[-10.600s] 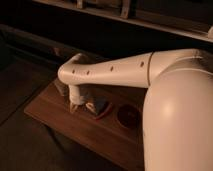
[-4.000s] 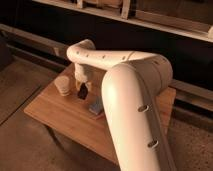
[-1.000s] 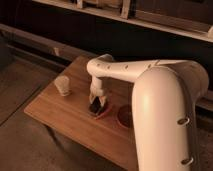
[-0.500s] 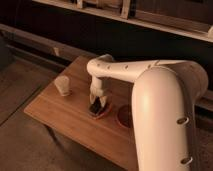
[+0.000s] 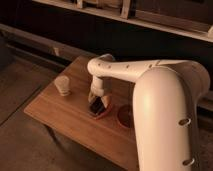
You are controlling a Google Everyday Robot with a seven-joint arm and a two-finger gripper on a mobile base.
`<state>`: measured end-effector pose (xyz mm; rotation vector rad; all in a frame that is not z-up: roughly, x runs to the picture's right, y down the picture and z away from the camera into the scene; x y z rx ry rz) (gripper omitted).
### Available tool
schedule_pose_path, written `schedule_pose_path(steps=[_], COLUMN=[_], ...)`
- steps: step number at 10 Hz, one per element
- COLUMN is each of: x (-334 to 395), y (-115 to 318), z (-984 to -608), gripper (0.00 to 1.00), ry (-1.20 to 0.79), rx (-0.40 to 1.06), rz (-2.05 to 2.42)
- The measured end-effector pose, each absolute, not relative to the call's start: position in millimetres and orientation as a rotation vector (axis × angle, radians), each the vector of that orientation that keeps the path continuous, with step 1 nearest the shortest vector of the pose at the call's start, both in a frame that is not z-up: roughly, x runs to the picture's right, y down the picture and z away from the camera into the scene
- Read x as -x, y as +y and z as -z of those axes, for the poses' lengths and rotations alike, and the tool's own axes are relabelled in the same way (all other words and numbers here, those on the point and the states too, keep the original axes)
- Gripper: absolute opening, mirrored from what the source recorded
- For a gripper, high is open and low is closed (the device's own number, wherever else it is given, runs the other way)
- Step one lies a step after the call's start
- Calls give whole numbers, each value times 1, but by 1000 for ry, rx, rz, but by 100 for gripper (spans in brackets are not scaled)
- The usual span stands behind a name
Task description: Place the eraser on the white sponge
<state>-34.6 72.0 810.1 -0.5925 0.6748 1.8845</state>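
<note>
My gripper hangs low over the middle of the wooden surface, right above the white sponge. The eraser sits dark at my fingertips, down against the sponge's top; whether I am clamped on it or apart from it, I cannot tell. A dark red bowl lies just beside the sponge, toward the right edge. A beige cylinder stands well apart near the left edge.
</note>
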Motion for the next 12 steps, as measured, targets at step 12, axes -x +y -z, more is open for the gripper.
schedule_pose_path(steps=[12], x=[57], y=[8], z=[-747], gripper=[60], ry=[511], rx=[442], rz=[-1829])
